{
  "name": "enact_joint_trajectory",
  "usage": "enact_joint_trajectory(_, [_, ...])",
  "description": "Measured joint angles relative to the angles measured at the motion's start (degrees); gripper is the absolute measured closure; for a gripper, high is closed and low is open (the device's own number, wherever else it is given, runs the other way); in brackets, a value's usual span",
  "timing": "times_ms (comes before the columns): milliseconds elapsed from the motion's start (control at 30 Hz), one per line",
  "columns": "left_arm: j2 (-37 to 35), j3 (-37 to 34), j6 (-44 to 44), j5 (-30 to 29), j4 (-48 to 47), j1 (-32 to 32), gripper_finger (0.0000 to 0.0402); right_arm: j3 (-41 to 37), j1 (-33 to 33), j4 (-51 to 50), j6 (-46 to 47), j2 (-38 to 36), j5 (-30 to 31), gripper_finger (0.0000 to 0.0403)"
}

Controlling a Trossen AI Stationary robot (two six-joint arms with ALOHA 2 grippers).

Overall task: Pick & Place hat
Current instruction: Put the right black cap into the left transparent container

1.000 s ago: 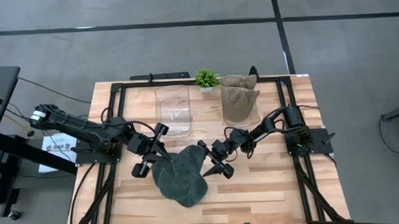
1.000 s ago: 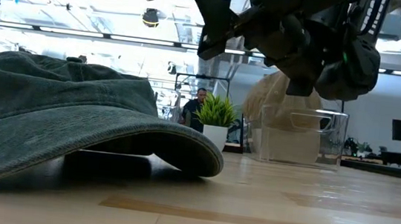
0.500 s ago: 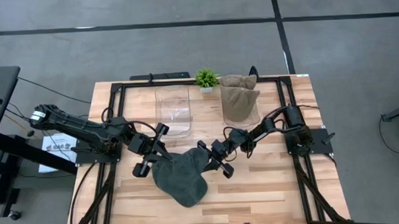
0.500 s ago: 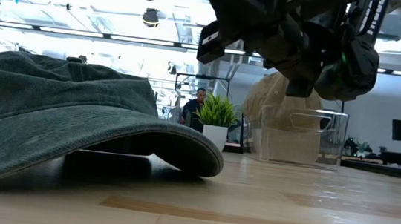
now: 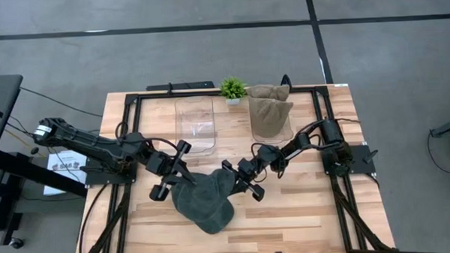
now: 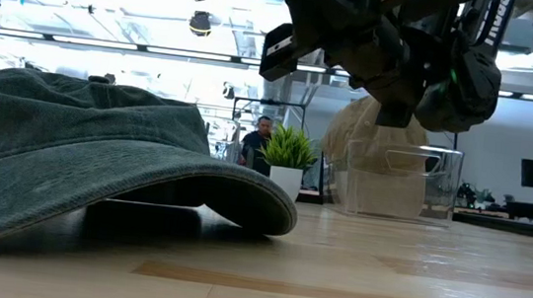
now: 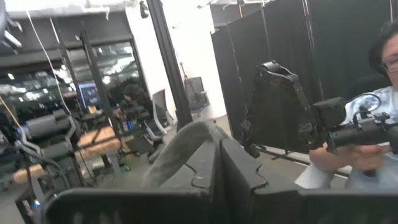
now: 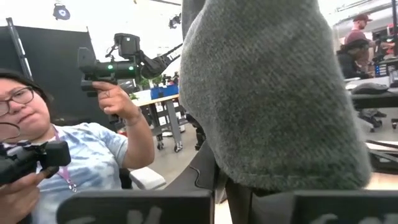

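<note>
Both claws are pinching the dark green hat (image 5: pixel 204 202) over the wooden surface (image 5: pixel 303 214): left claw (image 5: pixel 176 178) gripping one edge, right claw (image 5: pixel 232 184) the other.

Potted plant (image 5: pixel 232 89) between clear bin (image 5: pixel 195 124) and tan cap.
</note>
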Motion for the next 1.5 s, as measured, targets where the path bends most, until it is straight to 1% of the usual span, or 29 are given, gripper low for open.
enact_joint_trajectory(267, [0.0,-0.02,-2.5,0.04,-3.06,-0.55,0.0309,0.34,0.0,-0.16,0.05,0.0,-0.92,0.04])
enact_joint_trajectory(467, [0.0,-0.02,-3.11,0.04,-3.76,-1.76,0.0279,0.34,-0.02,-0.16,0.1,0.0,-2.54,0.0401])
enact_joint_trajectory(900, [-0.61,-0.02,-3.64,-0.09,-5.08,-2.16,0.0253,0.34,-0.02,0.06,0.05,-0.49,-4.67,0.0401])
enact_joint_trajectory(1067, [-1.29,-0.02,-3.64,-2.48,-5.63,-2.16,0.0249,0.32,0.12,-0.41,0.03,-1.68,-5.78,0.0401])
enact_joint_trajectory(1233, [-4.1,-0.02,-3.62,-3.87,-7.78,-2.09,0.0247,0.32,0.42,-1.63,-0.06,-2.48,-6.71,0.0401])
enact_joint_trajectory(1500, [-9.49,-0.02,-4.9,-4.31,-14.93,-1.66,0.0247,0.32,0.48,-3.42,-1.38,-3.5,-7.97,0.0401])
